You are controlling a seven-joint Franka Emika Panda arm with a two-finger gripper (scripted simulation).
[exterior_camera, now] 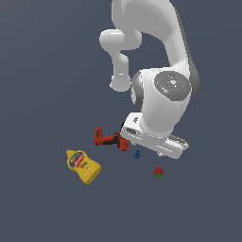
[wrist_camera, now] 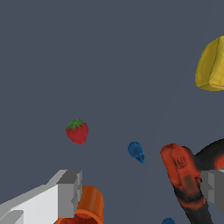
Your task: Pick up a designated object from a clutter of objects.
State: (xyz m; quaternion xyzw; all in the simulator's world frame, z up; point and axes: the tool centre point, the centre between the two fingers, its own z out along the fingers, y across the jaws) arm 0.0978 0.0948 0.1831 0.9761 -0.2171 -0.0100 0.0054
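1. Exterior view: tiny red strawberry with green leafy top [exterior_camera: 159, 172] lies on the dark grey floor [exterior_camera: 42, 94], just past the white arm's hand, near a small blue piece [exterior_camera: 137, 154]. Yellow mustard bottle [exterior_camera: 83, 166] carries a red-blue label, text unreadable. Red-and-black power drill [exterior_camera: 110, 138] lies partly behind the hand.
2. Wrist view: gripper [wrist_camera: 142, 192] jaws wide apart, holding nothing. Strawberry apart from the fingers [wrist_camera: 69, 192]; orange cup [wrist_camera: 89, 205] beside one.

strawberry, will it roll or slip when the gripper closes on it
The strawberry looks rounded and tapered, so it may squirt out of flat fingers. It is tiny beside the orange cup, so probably light and easily nudged. It lies alone, so nothing blocks rolling.
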